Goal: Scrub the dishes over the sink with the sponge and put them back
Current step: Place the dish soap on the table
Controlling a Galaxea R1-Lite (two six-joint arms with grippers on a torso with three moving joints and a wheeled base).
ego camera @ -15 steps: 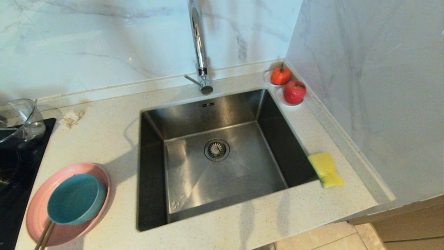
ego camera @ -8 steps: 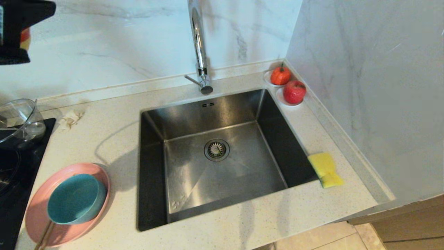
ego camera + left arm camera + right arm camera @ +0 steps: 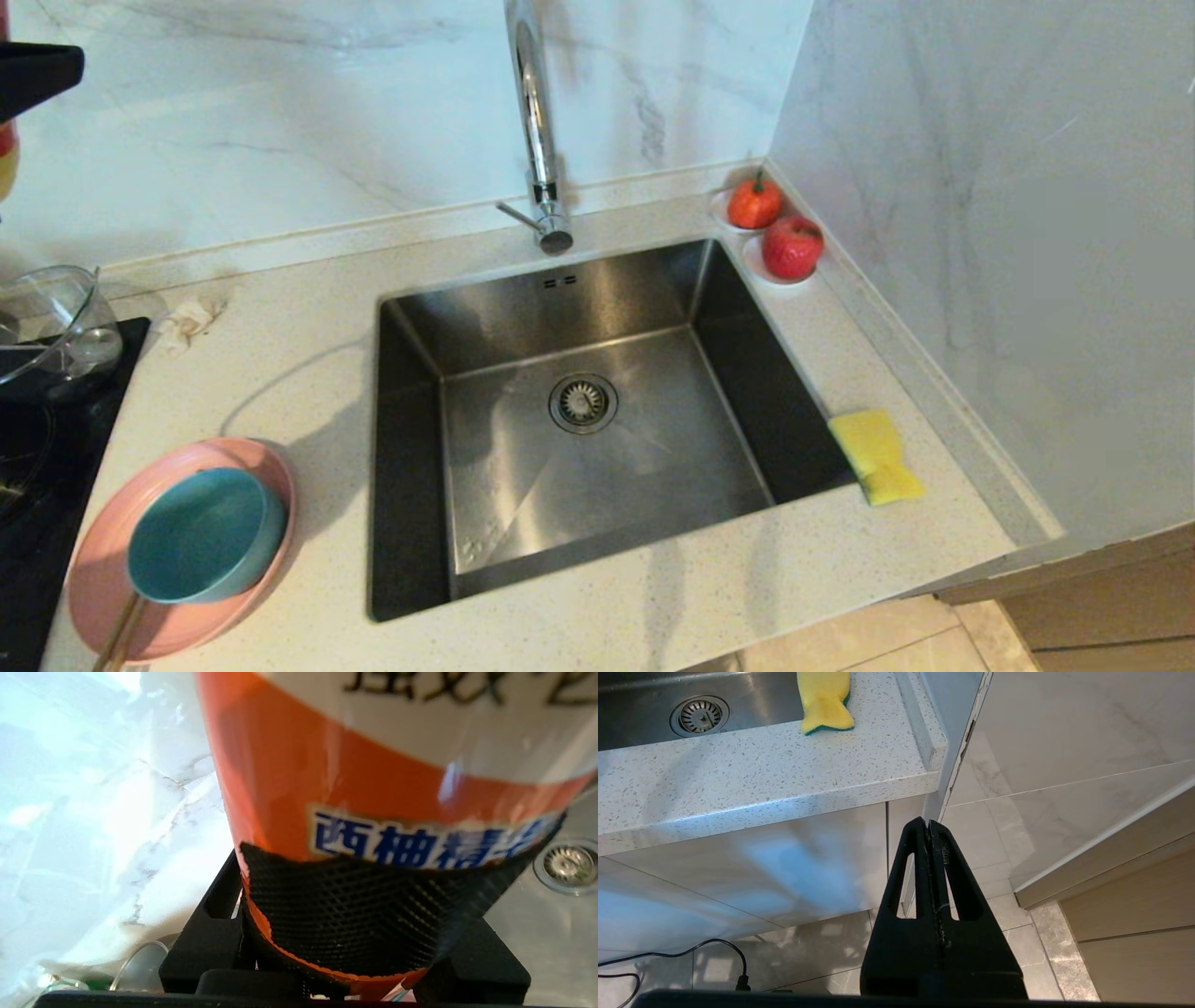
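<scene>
Far right of L end effector point(image 3: 28, 84) w/ bottle point(image 3: 373, 788): sponge point(image 3: 878, 455).

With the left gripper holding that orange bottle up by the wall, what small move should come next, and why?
Probably swing the left gripper and its orange bottle over the sink, or toward the teal bowl on the pink plate: nothing is in the basin yet, and the sponge lies untouched.

Head camera looks down on the sink point(image 3: 579, 420); both wrist cameras share its drain point(image 3: 698, 715).
</scene>
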